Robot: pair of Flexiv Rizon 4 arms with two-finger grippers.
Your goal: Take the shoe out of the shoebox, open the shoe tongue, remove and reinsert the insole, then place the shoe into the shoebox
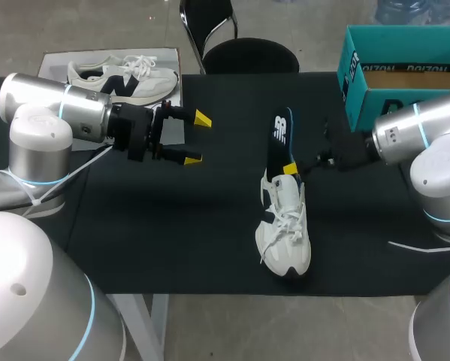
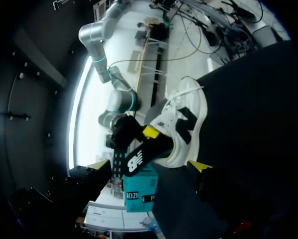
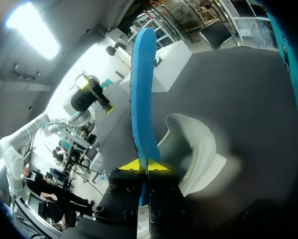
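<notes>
Head view: the white shoe [image 1: 286,235] lies on the black table [image 1: 172,226], out of the teal shoebox [image 1: 357,83], with its toe toward the near edge and its heel toward the far side. The insole [image 1: 279,134] continues this long axis. It rises from the heel opening and points away toward the far edge. The right gripper [image 1: 291,170] is closed on the insole's lower end, just above the shoe's collar, and the right wrist view shows both yellow tips pressed flat against the blue sheet. The left gripper [image 1: 197,140] is well apart to the left, fingers spread wide and holding nothing, aimed toward the shoe. Judgement: the right arm is the nearer, and any sliding of the insole should follow the shoe's length.
</notes>
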